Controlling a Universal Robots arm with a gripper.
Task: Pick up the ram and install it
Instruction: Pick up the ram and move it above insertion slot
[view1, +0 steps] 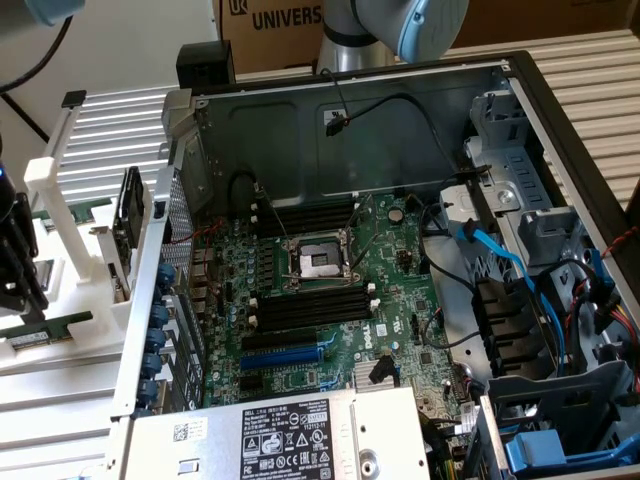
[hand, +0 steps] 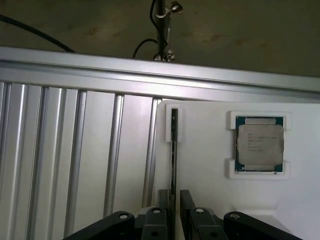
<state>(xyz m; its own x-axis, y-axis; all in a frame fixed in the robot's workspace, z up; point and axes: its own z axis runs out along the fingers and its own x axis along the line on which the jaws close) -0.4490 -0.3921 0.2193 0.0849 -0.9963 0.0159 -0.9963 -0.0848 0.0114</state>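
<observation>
Even bright light; soft shadows inside computer case (view1: 400, 130); wrist view dimmer, greyish.

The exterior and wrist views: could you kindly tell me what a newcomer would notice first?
In the exterior view the open computer case lies centre, with its green motherboard exposed. In the wrist view the open gripper is lined up with the edge-on ram in a white holder, a silver-topped processor beside it.
</observation>
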